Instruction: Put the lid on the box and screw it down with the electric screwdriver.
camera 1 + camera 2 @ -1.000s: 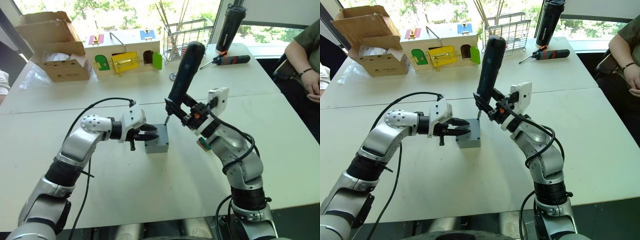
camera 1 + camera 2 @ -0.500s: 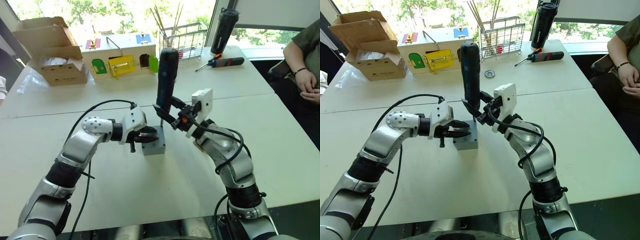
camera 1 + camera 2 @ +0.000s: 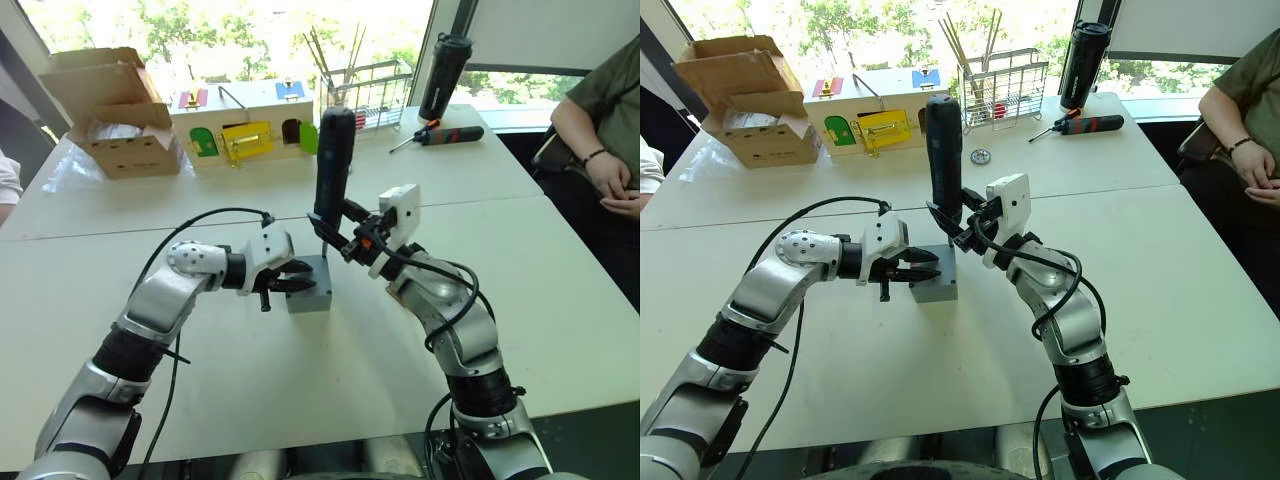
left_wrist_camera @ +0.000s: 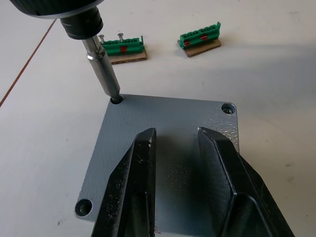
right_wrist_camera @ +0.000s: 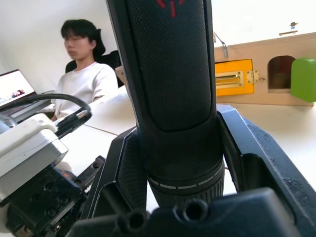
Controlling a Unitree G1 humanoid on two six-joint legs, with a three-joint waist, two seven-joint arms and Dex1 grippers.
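The grey box (image 3: pixel 311 296) stands mid-table with the lid (image 4: pixel 168 148) lying on top of it, corner holes showing. My left gripper (image 4: pixel 175 136) rests over the lid from the left, its fingers (image 4: pixel 138 177) a narrow gap apart with nothing between them. Held nearly upright above the box is the black electric screwdriver (image 3: pixel 333 165), with my right gripper (image 3: pixel 338 222) shut around its lower body. Its metal bit (image 4: pixel 104 74) sits in the lid's far corner hole.
An open cardboard box (image 3: pixel 110 110), a colourful wooden latch box (image 3: pixel 245 115), a wire rack (image 3: pixel 365 85), a black bottle (image 3: pixel 443 75) and a hand screwdriver (image 3: pixel 450 135) line the far side. Two green terminal strips (image 4: pixel 123 47) lie to the right of the box. A person (image 3: pixel 605 120) sits at the right.
The right arm has swung the screwdriver from leaning right to nearly upright, with its bit staying at the lid's far corner. The left gripper stays on the lid. The camera shifted slightly.
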